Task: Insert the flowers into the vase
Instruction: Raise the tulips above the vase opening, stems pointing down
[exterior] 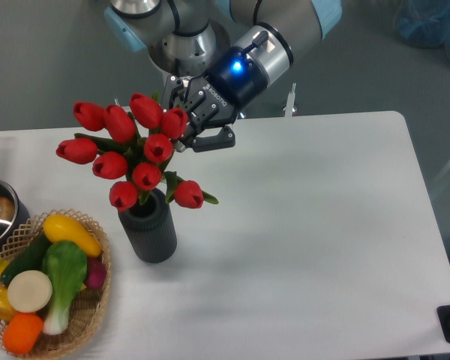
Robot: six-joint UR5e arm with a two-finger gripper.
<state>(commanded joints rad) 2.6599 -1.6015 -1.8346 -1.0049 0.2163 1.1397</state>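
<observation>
Fingers (186, 127) grip flowers (127, 154) hanging above vase (151, 231).

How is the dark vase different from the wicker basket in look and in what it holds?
The vase is a dark, ribbed, upright cylinder; the basket is a low, tan, woven bowl. The vase's mouth looks open and dark, with the flowers above it, while the basket is full of colourful vegetables. Both stand on the white table, close together.
</observation>
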